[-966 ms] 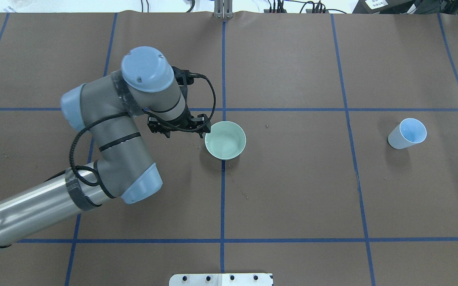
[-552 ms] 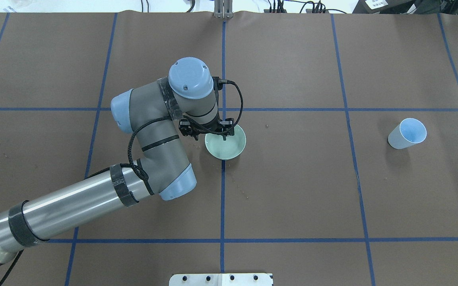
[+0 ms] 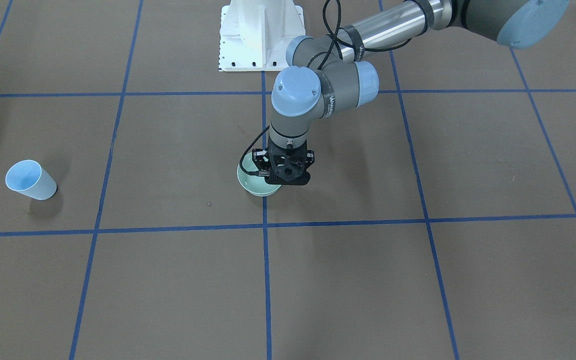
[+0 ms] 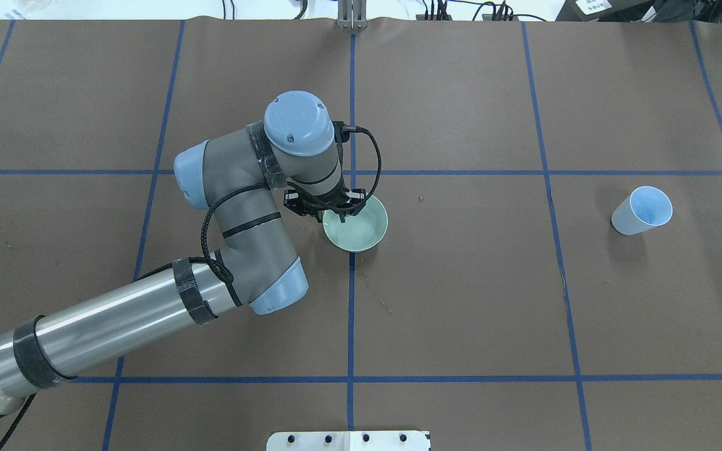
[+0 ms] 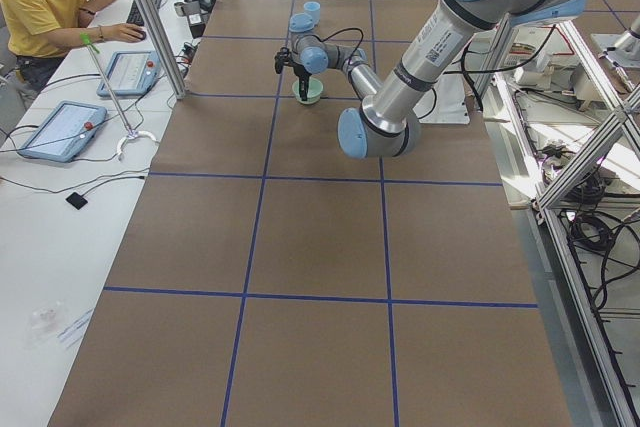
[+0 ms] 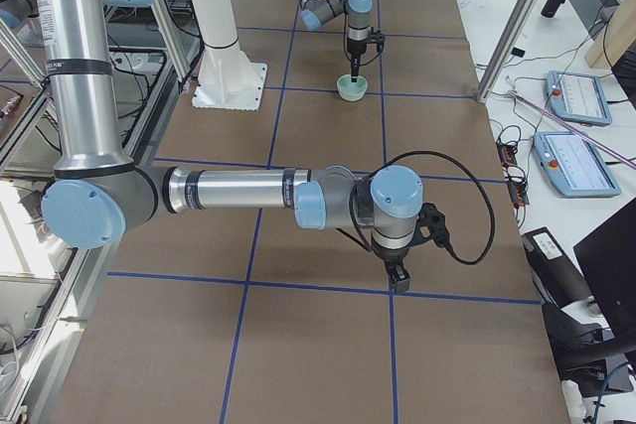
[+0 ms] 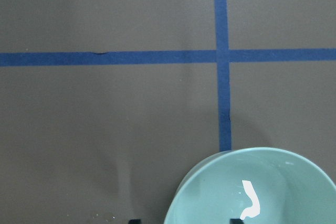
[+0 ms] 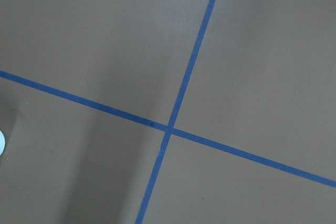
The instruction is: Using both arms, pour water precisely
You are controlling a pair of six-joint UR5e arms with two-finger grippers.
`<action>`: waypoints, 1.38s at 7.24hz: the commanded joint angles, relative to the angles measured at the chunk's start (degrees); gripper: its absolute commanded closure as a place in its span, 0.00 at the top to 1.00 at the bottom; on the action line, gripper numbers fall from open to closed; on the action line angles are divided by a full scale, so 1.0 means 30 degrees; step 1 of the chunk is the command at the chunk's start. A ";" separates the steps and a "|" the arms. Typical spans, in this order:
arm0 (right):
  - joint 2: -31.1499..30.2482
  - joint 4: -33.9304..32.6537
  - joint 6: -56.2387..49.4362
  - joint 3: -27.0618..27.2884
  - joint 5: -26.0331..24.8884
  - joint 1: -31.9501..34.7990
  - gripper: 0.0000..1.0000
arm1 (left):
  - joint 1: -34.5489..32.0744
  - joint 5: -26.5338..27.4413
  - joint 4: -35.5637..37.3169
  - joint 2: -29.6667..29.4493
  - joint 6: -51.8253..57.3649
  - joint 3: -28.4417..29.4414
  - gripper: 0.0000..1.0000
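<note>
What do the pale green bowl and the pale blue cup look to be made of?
Pale green bowl: probably glazed ceramic, possibly hard plastic; glossy, with a sharp white glare streak inside.
Pale blue cup: likely thin plastic or paper; matte, evenly shaded, no glare, thin rim.

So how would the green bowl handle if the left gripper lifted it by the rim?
The bowl looks rigid and glossy, so a rim pinch from the left gripper might slip. Gripped on one side only, it would probably tilt. The bright glint inside could be water or glaze, I cannot tell; water would slosh.
</note>
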 commanded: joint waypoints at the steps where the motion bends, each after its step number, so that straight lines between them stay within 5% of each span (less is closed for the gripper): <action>1: 0.0001 0.0002 0.0005 0.0001 0.0000 0.0029 1.00 | -0.0003 -0.0066 -0.0013 0.0076 0.0027 -0.0001 0.05; 5: 0.0060 0.0031 0.0005 0.0001 0.0000 0.0001 1.00 | -0.0469 -0.0270 0.0045 0.0075 -0.0002 -0.0788 0.00; 6: 0.0089 0.0031 0.0005 0.0001 0.0000 0.0000 1.00 | -0.1139 -0.1490 0.0161 0.0279 -0.0031 -0.1169 0.00; 10: 0.0060 0.0148 0.0005 -0.0028 0.0000 0.0000 1.00 | -0.4065 -0.4249 0.0075 0.7993 0.3205 -0.7722 0.00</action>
